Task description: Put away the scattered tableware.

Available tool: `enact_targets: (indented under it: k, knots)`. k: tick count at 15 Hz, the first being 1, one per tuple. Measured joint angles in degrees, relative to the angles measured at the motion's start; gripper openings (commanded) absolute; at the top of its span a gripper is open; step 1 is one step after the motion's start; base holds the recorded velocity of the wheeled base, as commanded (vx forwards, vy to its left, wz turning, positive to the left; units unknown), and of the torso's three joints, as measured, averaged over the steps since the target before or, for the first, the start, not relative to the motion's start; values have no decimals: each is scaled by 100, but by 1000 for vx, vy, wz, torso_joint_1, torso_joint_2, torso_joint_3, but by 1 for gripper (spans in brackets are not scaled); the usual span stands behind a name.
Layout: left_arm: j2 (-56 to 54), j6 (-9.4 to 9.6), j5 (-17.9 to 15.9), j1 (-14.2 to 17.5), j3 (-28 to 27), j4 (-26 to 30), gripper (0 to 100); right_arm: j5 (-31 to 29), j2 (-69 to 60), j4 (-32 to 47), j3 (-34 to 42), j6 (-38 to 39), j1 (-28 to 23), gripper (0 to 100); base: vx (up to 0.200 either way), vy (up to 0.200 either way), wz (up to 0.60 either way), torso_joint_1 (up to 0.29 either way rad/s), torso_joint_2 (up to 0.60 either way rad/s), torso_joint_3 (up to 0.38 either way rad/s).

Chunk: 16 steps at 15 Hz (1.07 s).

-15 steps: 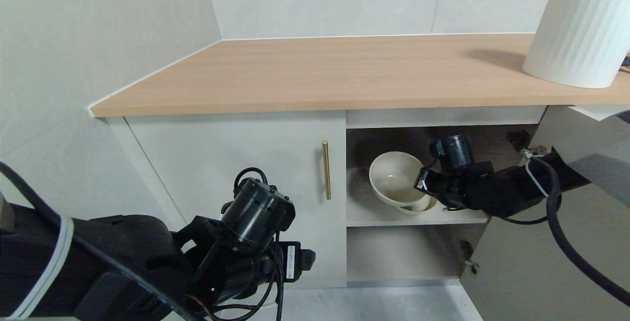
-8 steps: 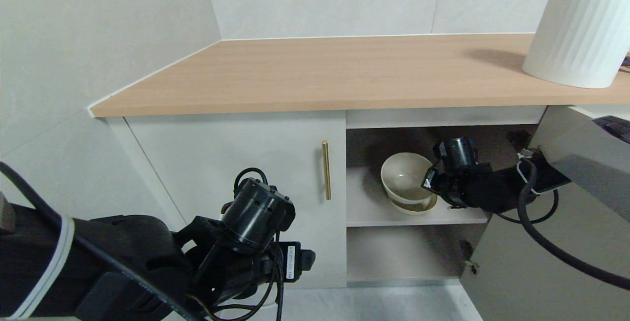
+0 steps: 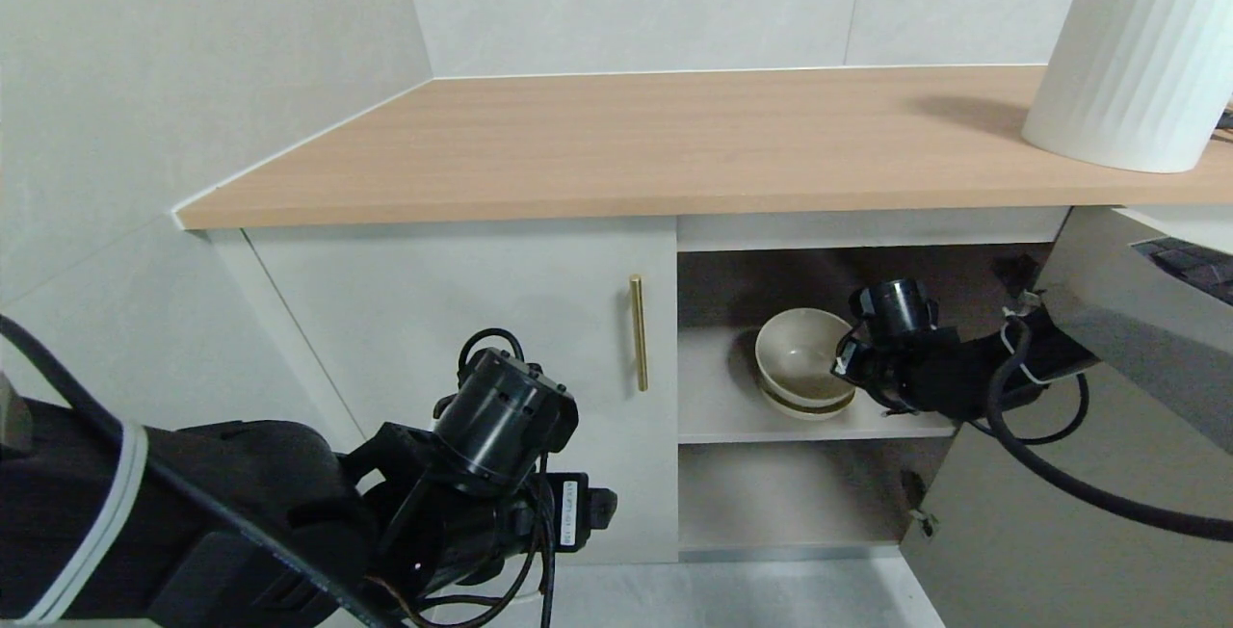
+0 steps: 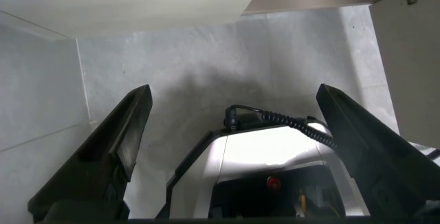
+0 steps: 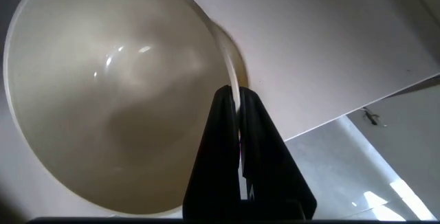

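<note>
A cream bowl (image 3: 798, 353) (image 5: 117, 107) hangs tilted just over a second cream bowl (image 3: 811, 405) on the upper shelf (image 3: 718, 406) of the open cabinet; I cannot tell whether the two touch. My right gripper (image 3: 848, 364) (image 5: 239, 114) reaches into the cabinet from the right and is shut on the upper bowl's rim. My left gripper (image 4: 234, 155) is held low in front of the closed left door, pointing at the floor, open with nothing between its fingers (image 4: 117, 162).
The cabinet's right door (image 3: 1108, 474) stands swung open beside the right arm. The left door carries a gold handle (image 3: 638, 331). On the wooden countertop (image 3: 626, 142) a white ribbed vessel (image 3: 1137, 50) stands at the right. The lower shelf (image 3: 780, 503) is bare.
The right gripper has carried the bowl rightwards and down, deeper into the cabinet, over the bowl on the shelf. The left arm has kept still.
</note>
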Motion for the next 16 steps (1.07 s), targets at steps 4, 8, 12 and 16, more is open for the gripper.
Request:
enact_targets:
  k: [4, 8, 12, 16]
  knots:
    - [20, 0, 0, 0, 0, -2, 100, -18, 34, 5, 0, -11, 0, 0, 0, 0, 0, 0, 0, 0]
    - [22, 0, 0, 0, 0, -5, 100, -18, 55, 33, 6, -30, 9, 100, 0, 0, 0, 0, 0, 0]
    - [22, 2, 10, 0, 0, -5, 100, -11, 72, 21, 30, -39, 33, 100, 0, 0, 0, 0, 0, 0]
    - [22, 2, 33, 0, 0, -2, 100, -9, 63, 24, 44, -41, 37, 100, 0, 0, 0, 0, 0, 0]
